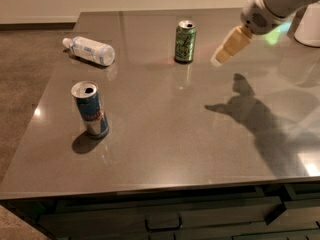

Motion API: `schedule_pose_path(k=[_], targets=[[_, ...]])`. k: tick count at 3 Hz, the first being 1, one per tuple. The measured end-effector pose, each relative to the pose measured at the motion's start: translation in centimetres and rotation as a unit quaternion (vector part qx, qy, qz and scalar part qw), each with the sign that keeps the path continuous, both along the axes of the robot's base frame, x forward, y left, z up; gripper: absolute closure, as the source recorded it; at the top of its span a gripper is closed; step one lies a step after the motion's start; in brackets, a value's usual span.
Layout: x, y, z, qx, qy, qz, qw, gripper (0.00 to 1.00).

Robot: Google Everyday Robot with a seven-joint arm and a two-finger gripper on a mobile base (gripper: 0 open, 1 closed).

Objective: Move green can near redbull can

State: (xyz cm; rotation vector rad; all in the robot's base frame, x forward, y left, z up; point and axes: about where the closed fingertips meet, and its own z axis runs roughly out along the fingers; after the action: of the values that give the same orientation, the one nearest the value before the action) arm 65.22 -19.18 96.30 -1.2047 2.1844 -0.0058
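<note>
Bottle [90,50] lies on side, well left of claw [221,54], level with it. Claw hovers over table [165,149]. Drawers [165,221] below, nearer camera.

Green can [185,43]: dark lettering. Redbull can [91,110]: blue-and-silver, red mark. Cream gripper [216,61] hovers right of green can. Table [165,129]: grey.

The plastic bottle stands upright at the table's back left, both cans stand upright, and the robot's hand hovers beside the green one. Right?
Not quite. The camera view shows the plastic bottle lying on its side. Otherwise yes: the green can and the redbull can stand upright on the table, and the gripper hovers beside the green can.
</note>
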Motion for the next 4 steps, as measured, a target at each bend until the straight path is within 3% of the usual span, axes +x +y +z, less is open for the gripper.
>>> schedule_pose_path(k=[2,4], targets=[[6.4,0.8,-2.5,0.041,0.019,-0.070,0.9965,0.00],[10.5,3.6,-3.5,0.106,0.011,-0.101,0.9892,0.00]])
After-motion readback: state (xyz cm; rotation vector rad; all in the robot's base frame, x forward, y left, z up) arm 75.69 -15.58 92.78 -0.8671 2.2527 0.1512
